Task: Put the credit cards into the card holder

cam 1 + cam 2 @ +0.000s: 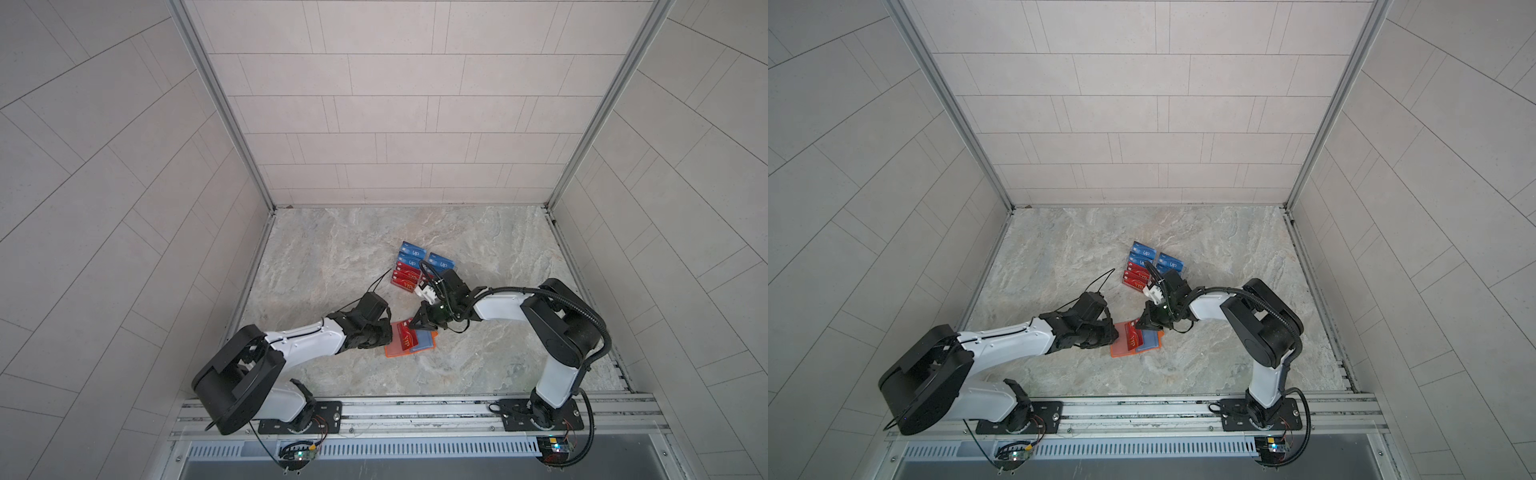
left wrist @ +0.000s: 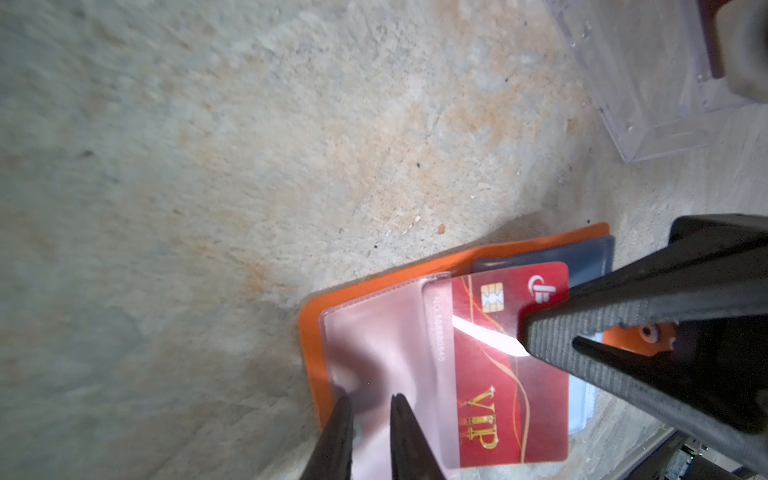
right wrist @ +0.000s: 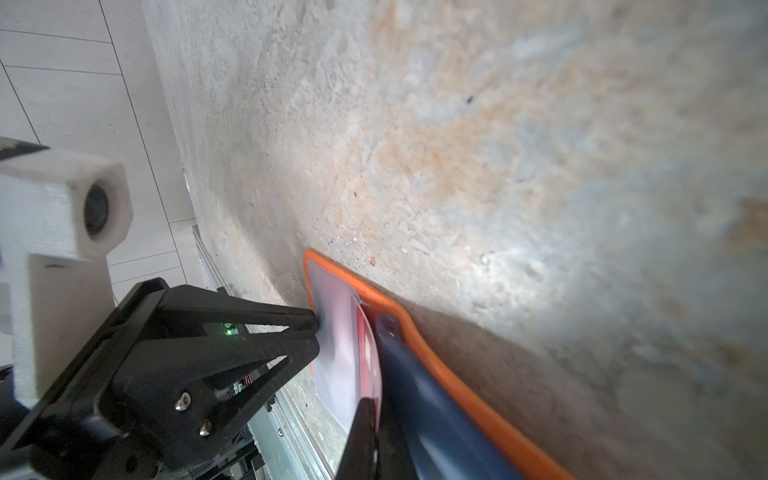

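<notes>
Here the right gripper [image 2: 540,332] pinches a red gold-lettered plastic VIP card [image 2: 498,374], half inside the open orange wallet-like card holder [image 1: 392,352]. The left gripper [image 2: 370,415], fingers narrowly apart, presses down on its clear plastic sleeve [image 2: 374,353].

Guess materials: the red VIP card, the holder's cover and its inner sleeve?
Red card: likely glossy plastic; it throws a sharp white glare and stays flat and stiff. Card holder cover: matte orange, probably faux leather or soft plastic, no shine. Sleeve: thin clear flexible film; it wrinkles and the card shows through it.
</notes>
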